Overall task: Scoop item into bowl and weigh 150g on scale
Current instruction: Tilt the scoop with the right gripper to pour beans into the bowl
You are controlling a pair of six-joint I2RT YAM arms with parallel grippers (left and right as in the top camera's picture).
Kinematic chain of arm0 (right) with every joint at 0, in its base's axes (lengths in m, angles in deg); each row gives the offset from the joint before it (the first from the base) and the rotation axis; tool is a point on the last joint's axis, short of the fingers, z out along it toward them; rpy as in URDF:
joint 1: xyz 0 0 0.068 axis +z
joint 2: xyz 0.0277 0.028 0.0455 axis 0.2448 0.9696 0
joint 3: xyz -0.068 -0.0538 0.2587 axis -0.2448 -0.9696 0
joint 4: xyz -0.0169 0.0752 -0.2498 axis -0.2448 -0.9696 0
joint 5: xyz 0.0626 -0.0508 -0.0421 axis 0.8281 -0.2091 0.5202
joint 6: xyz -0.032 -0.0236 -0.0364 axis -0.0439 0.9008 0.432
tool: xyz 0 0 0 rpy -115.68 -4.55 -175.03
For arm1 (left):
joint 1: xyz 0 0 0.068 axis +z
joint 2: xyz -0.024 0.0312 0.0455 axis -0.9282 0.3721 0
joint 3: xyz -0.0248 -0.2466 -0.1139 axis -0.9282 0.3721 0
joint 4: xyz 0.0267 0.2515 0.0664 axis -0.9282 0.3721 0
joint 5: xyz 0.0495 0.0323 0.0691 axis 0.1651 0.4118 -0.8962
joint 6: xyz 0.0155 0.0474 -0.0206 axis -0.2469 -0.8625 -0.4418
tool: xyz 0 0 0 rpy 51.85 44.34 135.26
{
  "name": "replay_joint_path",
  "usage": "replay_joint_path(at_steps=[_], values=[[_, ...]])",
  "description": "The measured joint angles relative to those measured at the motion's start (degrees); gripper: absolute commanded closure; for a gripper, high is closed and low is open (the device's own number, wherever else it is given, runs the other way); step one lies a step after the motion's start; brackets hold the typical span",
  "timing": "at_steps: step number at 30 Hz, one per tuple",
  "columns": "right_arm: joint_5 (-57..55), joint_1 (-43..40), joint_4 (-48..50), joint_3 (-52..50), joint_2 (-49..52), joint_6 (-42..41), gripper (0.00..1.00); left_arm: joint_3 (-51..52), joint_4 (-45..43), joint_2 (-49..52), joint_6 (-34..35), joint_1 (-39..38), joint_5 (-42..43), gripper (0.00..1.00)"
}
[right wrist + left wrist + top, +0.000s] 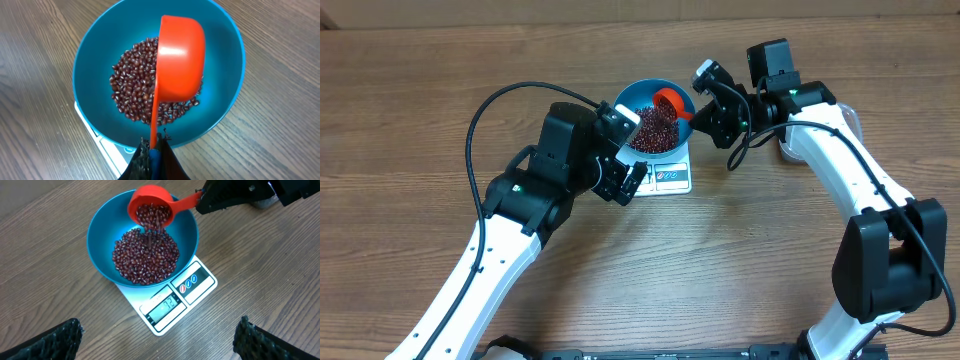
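The blue bowl stands on the white scale at the table's centre. A heap of dark red beans lies in the bowl. My right gripper is shut on the handle of a red scoop. The scoop is tipped over the bowl, and beans are falling from the scoop onto the heap. My left gripper hangs open over the table by the scale's display corner, holding nothing.
The scale's display is lit. A clear tub lies partly hidden behind the right arm. The left arm's black cable loops over the wood left of the bowl.
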Motion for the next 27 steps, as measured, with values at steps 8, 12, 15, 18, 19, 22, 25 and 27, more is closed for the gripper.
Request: replay_joint_path(at_steps=[8, 12, 15, 18, 19, 22, 25, 27], values=[[-2.1, 1.6, 0.4, 0.0, 0.0, 5.1, 0.96, 0.0, 0.0, 0.0, 0.0, 0.0, 0.0, 0.00], [-4.1, 2.3, 0.4, 0.0, -0.1, 8.1, 0.96, 0.0, 0.0, 0.0, 0.0, 0.0, 0.0, 0.00], [-5.2, 2.5, 0.4, 0.0, -0.1, 10.2, 0.96, 0.0, 0.0, 0.0, 0.0, 0.0, 0.0, 0.00], [-6.0, 2.5, 0.5, 0.0, -0.1, 11.7, 0.96, 0.0, 0.0, 0.0, 0.0, 0.0, 0.0, 0.00], [-6.1, 2.5, 0.7, 0.0, -0.1, 12.0, 0.96, 0.0, 0.0, 0.0, 0.0, 0.0, 0.0, 0.00], [-6.3, 2.5, 0.9, 0.0, -0.1, 13.2, 0.96, 0.0, 0.0, 0.0, 0.0, 0.0, 0.0, 0.00], [-6.5, 2.5, 1.0, 0.0, -0.1, 14.9, 0.96, 0.0, 0.0, 0.0, 0.0, 0.0, 0.0, 0.01], [-6.5, 2.5, 1.0, 0.0, -0.2, 16.1, 0.96, 0.0, 0.0, 0.0, 0.0, 0.0, 0.0, 0.01]])
